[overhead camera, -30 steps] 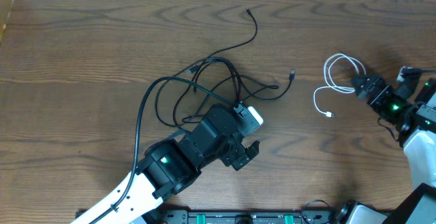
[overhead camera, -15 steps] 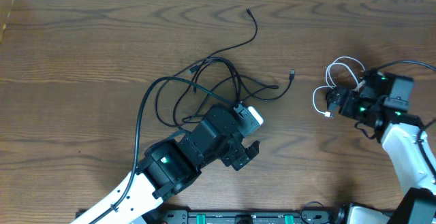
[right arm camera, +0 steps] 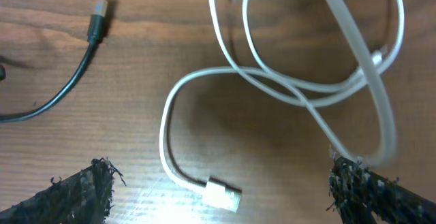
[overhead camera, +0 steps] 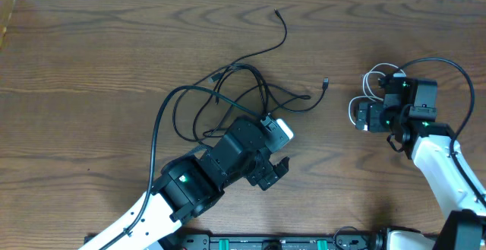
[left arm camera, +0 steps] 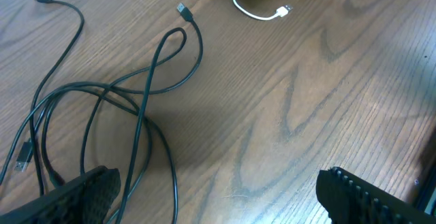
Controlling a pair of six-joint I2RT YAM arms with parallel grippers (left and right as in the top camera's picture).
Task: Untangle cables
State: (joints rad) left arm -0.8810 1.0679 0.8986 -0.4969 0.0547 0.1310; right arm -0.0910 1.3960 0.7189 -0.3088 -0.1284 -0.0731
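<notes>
Overhead: one tangle of black cables (overhead camera: 228,98) lies mid-table (overhead camera: 91,45), and how many there are cannot be told. One white cable (overhead camera: 365,83) coils at 3 o'clock, well apart from the tangle. The left gripper (overhead camera: 282,153) is wide and empty at the tangle's 5 o'clock. The right gripper (overhead camera: 358,117), equally wide, is over the white coil

Left wrist: two fingers (left arm camera: 75,197) spread wide over bare wood, black cables at 9 o'clock, white cable at 1 o'clock

Right wrist: two fingers (right arm camera: 82,190) spread, gripping nothing; white loops between them, its plug at 6 o'clock, and one black plug at 10 o'clock
</notes>
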